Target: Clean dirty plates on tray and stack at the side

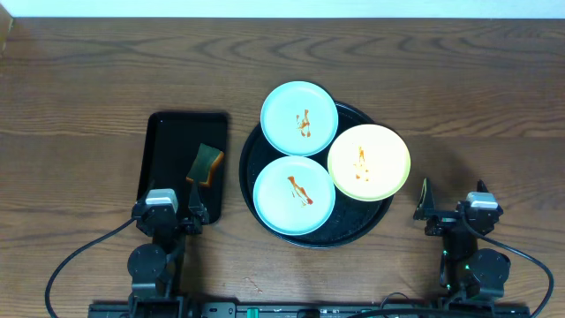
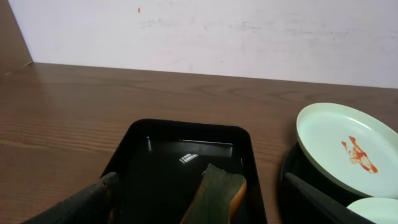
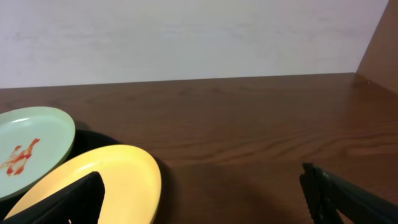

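Observation:
The round black tray [image 1: 354, 228] holds three plates, each with an orange-brown sauce streak: a mint one at the back [image 1: 299, 118], a mint one at the front [image 1: 294, 194] and a yellow one on the right [image 1: 369, 162]. My left gripper [image 1: 172, 215] stands open at the near end of a rectangular tray, left of the round tray. The right gripper [image 1: 452, 205] is open over bare wood, just right of the yellow plate. In the left wrist view the back mint plate [image 2: 348, 149] is at the right. In the right wrist view the yellow plate [image 3: 118, 180] lies by the left finger.
A smaller rectangular black tray [image 1: 168, 146] lies left of the round one and holds a green-and-orange sponge [image 1: 205, 164], seen close between the left fingers as the sponge [image 2: 217, 193]. Bare wood-grain tabletop [image 1: 477, 106] stretches to the right and behind.

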Controlling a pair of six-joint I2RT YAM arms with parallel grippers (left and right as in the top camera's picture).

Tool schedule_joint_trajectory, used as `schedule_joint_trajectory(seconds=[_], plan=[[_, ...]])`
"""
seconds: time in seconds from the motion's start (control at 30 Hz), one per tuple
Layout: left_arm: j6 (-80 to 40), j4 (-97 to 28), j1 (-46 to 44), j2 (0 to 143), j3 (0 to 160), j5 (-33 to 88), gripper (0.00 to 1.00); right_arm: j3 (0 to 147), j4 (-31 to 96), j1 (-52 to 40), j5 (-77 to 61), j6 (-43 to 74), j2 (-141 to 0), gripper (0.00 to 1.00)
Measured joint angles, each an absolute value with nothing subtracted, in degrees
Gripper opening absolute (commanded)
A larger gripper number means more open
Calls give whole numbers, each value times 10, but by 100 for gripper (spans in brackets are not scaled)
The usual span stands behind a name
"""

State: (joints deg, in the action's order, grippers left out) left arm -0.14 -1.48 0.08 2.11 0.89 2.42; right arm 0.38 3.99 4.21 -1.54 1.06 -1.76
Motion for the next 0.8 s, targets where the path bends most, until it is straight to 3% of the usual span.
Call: schedule_joint_trajectory(seconds=[0.8], plan=[[-19, -15, 1, 21, 9, 24, 81, 4, 40, 42, -16, 55, -18, 99]])
